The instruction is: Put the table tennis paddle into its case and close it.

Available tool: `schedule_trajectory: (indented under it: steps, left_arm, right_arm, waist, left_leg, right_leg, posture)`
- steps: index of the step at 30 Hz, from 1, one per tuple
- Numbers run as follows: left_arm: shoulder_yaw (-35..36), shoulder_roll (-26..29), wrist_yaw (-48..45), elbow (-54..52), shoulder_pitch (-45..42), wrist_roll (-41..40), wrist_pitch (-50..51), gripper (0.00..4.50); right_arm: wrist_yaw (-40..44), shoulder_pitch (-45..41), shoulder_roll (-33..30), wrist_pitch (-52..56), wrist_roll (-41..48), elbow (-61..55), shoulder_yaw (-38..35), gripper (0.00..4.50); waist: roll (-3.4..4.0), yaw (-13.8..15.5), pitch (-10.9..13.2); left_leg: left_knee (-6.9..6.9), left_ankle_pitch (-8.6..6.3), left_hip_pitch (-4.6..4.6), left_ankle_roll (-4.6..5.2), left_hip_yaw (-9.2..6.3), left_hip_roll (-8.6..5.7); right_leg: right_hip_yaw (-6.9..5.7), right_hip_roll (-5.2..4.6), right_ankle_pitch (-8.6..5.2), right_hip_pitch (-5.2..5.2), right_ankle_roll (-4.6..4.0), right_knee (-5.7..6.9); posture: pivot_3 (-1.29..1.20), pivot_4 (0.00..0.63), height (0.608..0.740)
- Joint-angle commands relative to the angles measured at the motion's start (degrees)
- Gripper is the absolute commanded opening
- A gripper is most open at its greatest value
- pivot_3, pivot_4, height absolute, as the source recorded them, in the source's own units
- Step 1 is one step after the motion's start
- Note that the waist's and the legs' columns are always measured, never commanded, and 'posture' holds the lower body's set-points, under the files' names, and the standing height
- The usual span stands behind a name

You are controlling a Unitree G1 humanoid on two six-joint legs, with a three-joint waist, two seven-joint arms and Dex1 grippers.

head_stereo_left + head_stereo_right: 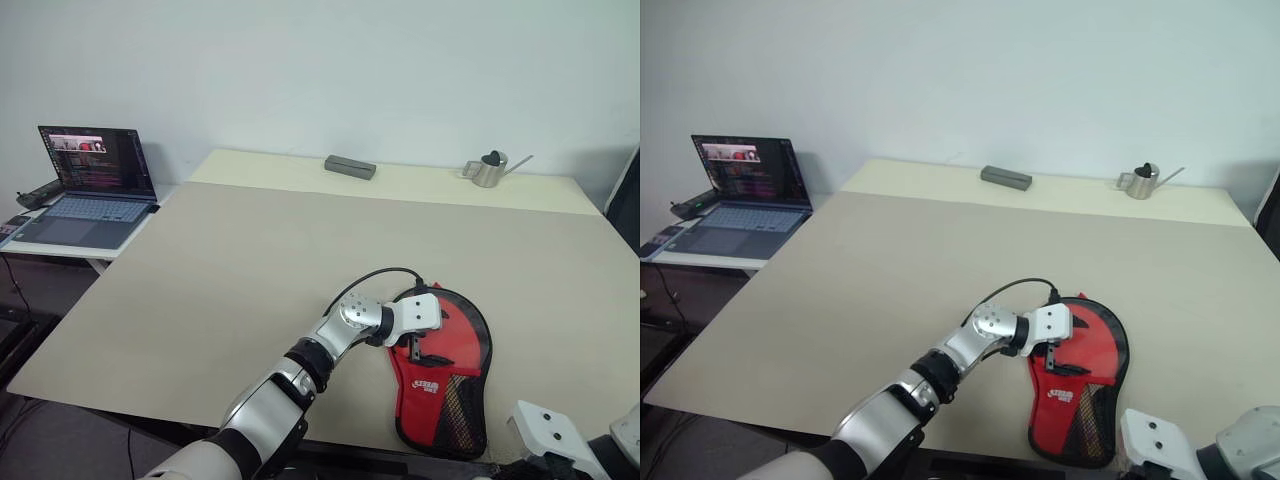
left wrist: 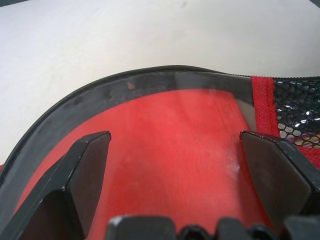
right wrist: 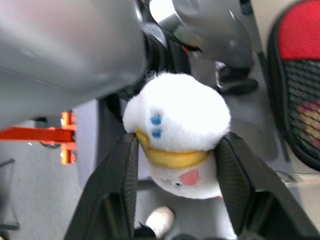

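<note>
**Case on the Table Edge: Closure Step and Its Hazards**

Near the table's [image 1: 250, 250] front edge, at about 5 o'clock from its centre, lies the case [image 1: 462, 345], red side up with black mesh at its narrow end. No separate paddle lies on the table; it is judged to be inside, though the frames cannot confirm it.

The left gripper [image 2: 175, 142] rests over the round red part of the case with its claw spread wide, gripping nothing. Its black fingers [image 2: 87, 165] straddle the red fabric, just inside the black zipper edging.

The right gripper [image 3: 175, 165] hangs off the table's front edge, at 5 o'clock from the case. Between its claw sits the white and yellow charm [image 3: 175, 130]; whether the fingers clamp it or merely flank it cannot be told.

Hazards:
- The charm may slip free if the claw is slack, leaving the zipper undone.
- Pulling the charm may drag the case off the edge, since the left claw pins it only lightly.
- A grey box [image 1: 350, 166] and a small watering can [image 1: 490, 169] stand far off at 12 o'clock, posing no obstruction.
</note>
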Motion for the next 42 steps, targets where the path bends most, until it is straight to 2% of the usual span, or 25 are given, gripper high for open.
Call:
schedule_trajectory:
  steps: [1, 8, 16, 19, 25, 28, 34, 39, 42]
  left_arm:
    - [-5.64, -0.33, -0.28, 8.04, 3.39, 6.82, 2.01, 4.5]
    - [-5.58, -0.96, 0.24, 8.98, 2.89, 6.93, 1.43, 4.5]
    - [-4.88, -1.24, 0.63, 9.38, 2.15, 6.7, 1.08, 4.5]
    - [-2.57, 0.19, -0.17, 7.66, 2.09, 4.52, 1.18, 4.5]
    - [1.92, 2.32, -2.26, 2.48, 2.51, 0.21, 2.22, 4.5]
    - [5.18, 3.73, -5.1, -5.28, 3.19, -4.19, 5.67, 4.5]
    - [9.9, 10.54, -11.22, -27.78, 6.32, -12.97, 18.04, 4.5]
    - [17.26, 22.12, -12.23, -40.34, 8.53, -18.53, 26.37, 4.5]
    - [23.08, 27.99, -11.36, -49.15, 11.08, -24.98, 35.16, 4.5]
  right_arm:
    - [2.51, -1.01, 1.03, 1.16, 7.46, -3.23, -4.06, 2.13]
    - [2.07, -3.12, 0.3, 6.53, 19.86, -3.49, -10.85, 2.13]
    - [-1.51, -6.44, 1.09, 5.58, 16.95, 1.59, -9.51, 2.13]
    - [-1.97, -10.51, 0.7, 2.73, 12.23, 8.82, -6.95, 2.13]
    - [-3.63, -24.65, 2.04, -3.68, 5.99, 21.61, 0.59, 2.13]
    - [-4.31, -30.47, 4.18, -6.49, 3.52, 25.83, 4.81, 2.13]
    - [-4.32, -37.34, 8.34, -9.77, 0.32, 31.72, 10.07, 2.13]
    - [-4.06, -41.96, 10.63, -10.38, -0.81, 37.38, 11.91, 2.13]
    - [-4.78, -44.82, 12.33, -11.37, -2.23, 41.83, 12.38, 2.13]
  waist:
    - [-0.01, 0.01, -0.01]
    - [-0.02, 0.1, -0.01]
    - [-0.04, 0.13, 0.0]
    - [-0.02, 0.0, 0.04]
    - [0.37, -1.06, 0.46]
    - [0.47, -1.78, 0.65]
    - [0.61, -3.51, 1.54]
    - [0.79, -3.57, 2.02]
    - [0.88, -3.83, 2.14]
  left_leg:
    - [0.01, 0.0, 0.0, 0.0, 0.0, 0.0]
    - [0.03, -0.02, 0.0, -0.03, 0.05, 0.0]
    - [0.04, -0.08, -0.03, -0.13, 0.2, -0.05]
    - [0.05, -0.09, -0.04, -0.16, 0.19, 0.0]
    - [0.02, 0.01, -0.06, 0.01, 0.26, 0.1]
    - [-0.01, 0.03, -0.12, 0.02, 0.21, 0.19]
    - [0.06, 0.14, -0.47, -0.03, 0.25, 0.13]
    - [0.04, 0.33, -0.4, -0.16, 0.19, 0.18]
    - [-0.02, 0.32, -0.15, -0.16, 0.19, 0.24]
  right_leg:
    - [-0.01, 0.0, 0.0, 0.01, 0.01, 0.0]
    - [0.01, -0.26, 0.0, 0.14, 0.01, -0.02]
    - [-0.42, -0.64, 0.0, 0.23, 0.0, -0.03]
    - [-0.77, -0.75, 0.0, 0.26, 0.01, -0.03]
    - [-0.94, -0.75, 0.0, 0.22, 0.0, 0.01]
    - [-1.02, -0.65, -0.01, -0.04, -0.03, 0.11]
    - [-0.88, -0.52, 0.01, -0.34, -0.06, 0.68]
    - [-0.88, -0.52, 0.06, -0.38, -0.09, 0.85]
    - [-0.83, -0.64, 0.05, -0.33, -0.11, 0.91]
  posture:
    - [0.0, 0.15, 0.74]
    - [0.0, 0.15, 0.74]
    - [0.0, 0.15, 0.74]
    - [0.0, 0.15, 0.74]
    - [0.0, 0.15, 0.74]
    - [0.0, 0.15, 0.74]
    - [0.0, 0.15, 0.74]
    - [0.0, 0.15, 0.74]
    - [0.0, 0.15, 0.74]
